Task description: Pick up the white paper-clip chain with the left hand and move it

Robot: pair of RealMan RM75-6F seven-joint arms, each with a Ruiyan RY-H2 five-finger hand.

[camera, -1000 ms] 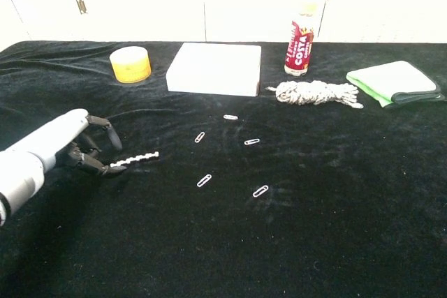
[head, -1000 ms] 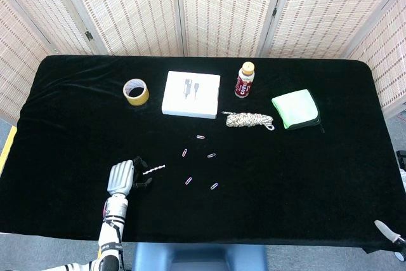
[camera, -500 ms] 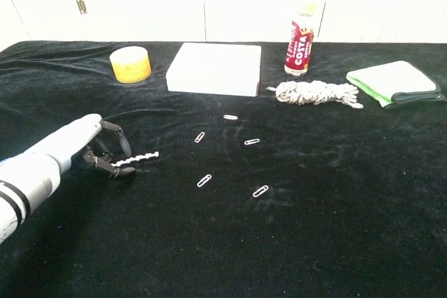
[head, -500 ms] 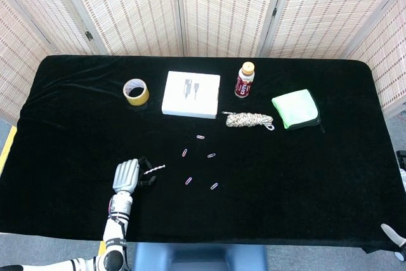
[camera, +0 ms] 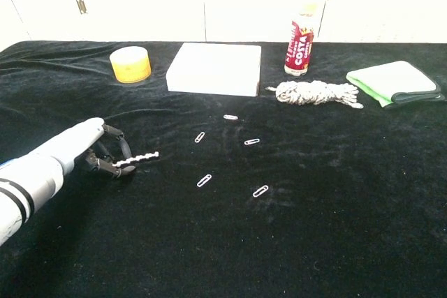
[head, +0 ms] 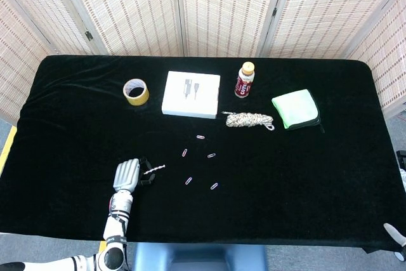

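The white paper-clip chain [head: 154, 169] [camera: 140, 158] lies flat on the black cloth, left of the table's middle and toward the front. My left hand [head: 127, 174] [camera: 91, 146] sits at the chain's left end. Its dark fingertips [camera: 122, 150] curl over that end and the thumb tip touches it from below. A gap still shows between the fingers and the thumb, and the chain is not lifted. Only a pale sliver of my right hand [head: 394, 235] shows at the lower right corner of the head view, too little to read.
Several loose paper clips [head: 200, 137] [camera: 204, 180] lie just right of the chain. Along the back stand a yellow tape roll [head: 136, 91], a white box [head: 191, 94], a red bottle [head: 245, 80], a coiled rope [head: 248, 120] and a folded green cloth [head: 295, 108].
My left hand has lowered a little at the chain's end and its fingers have curled in around it. The chain has not moved. The right sliver has barely moved.
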